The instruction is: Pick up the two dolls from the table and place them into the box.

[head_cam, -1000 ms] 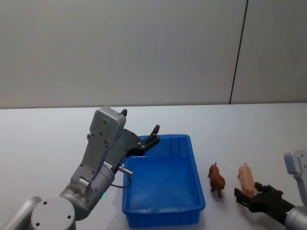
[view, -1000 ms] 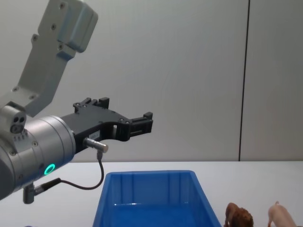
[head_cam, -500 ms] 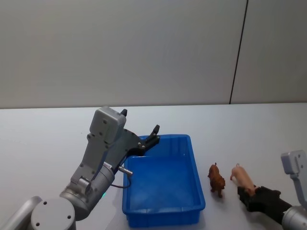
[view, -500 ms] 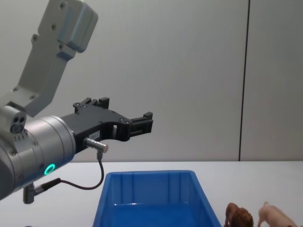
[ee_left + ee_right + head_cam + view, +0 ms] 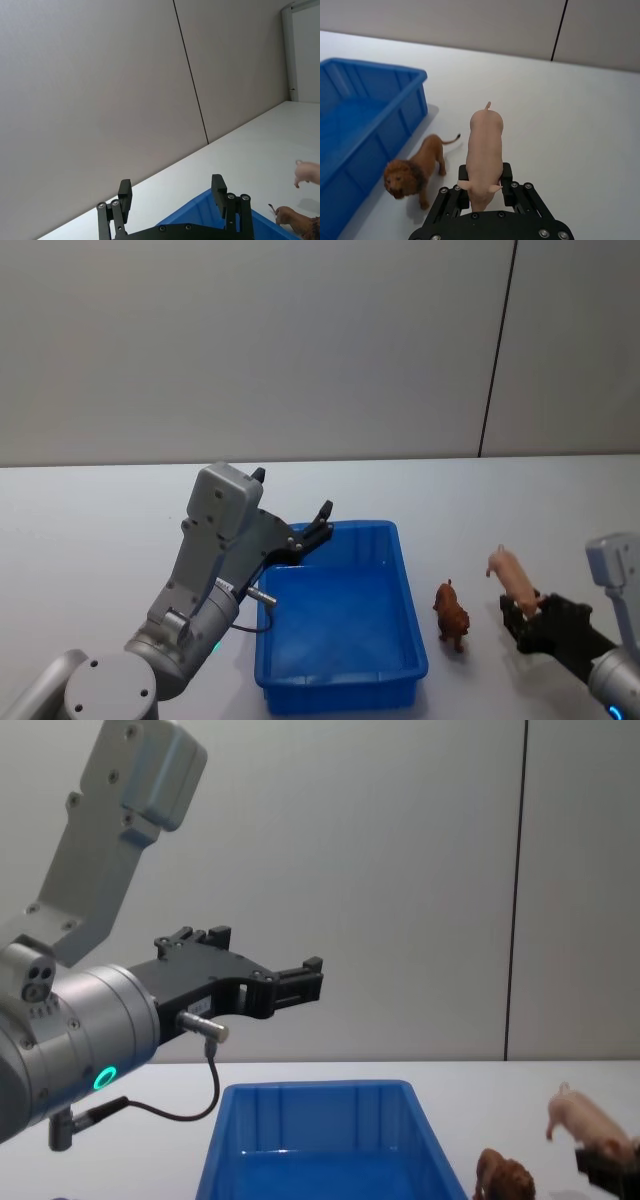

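My right gripper [image 5: 524,608] is shut on the pale pink pig [image 5: 511,574] and holds it tilted in the air, off the white table [image 5: 90,530]. The right wrist view shows the pig [image 5: 485,142] clamped between the black fingers [image 5: 463,175]. The chest view has the pig [image 5: 584,1118] at the right edge. The reddish-brown doll [image 5: 452,614] stands on the table between the pig and the blue box [image 5: 392,570]. From the right wrist it [image 5: 415,171] stands beside the box's wall [image 5: 400,120]. My left gripper [image 5: 258,952] hovers open above the box's far left rim [image 5: 310,1091].
A grey wall with a dark vertical seam [image 5: 497,350] backs the table. Bare tabletop lies to the left of the box and behind it. The left arm's grey housing [image 5: 222,502] leans over the box's left side.
The right gripper closed on the pig and lifted it off the table, tilting it upward. The brown doll, the box and the left arm have not moved.
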